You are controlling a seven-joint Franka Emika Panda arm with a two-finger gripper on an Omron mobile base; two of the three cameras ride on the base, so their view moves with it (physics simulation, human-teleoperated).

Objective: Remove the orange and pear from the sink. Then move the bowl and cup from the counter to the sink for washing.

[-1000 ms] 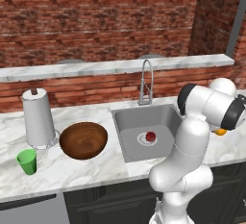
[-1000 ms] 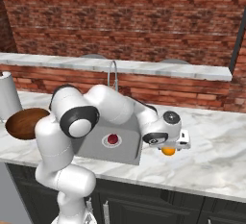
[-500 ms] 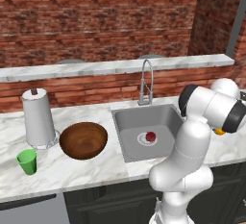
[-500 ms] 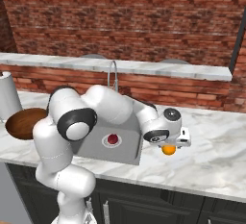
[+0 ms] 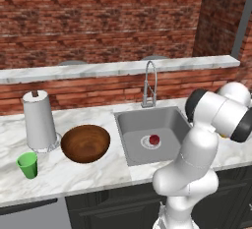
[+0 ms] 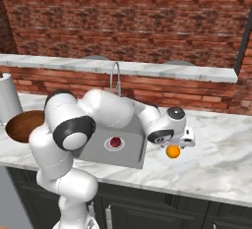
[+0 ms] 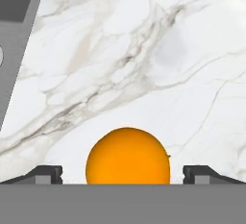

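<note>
I count one orange (image 7: 128,155), one pear (image 5: 154,139), one bowl (image 5: 85,143), one cup (image 5: 27,165); my gripper (image 7: 123,174) stands wide around the orange, fingers clear; the right base view shows the orange on the counter (image 6: 221,159) right of the sink (image 6: 129,147).

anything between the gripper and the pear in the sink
Nothing visible. The open gripper sits over the orange on the counter; the pear lies uncovered on the sink floor, tap behind it.
</note>
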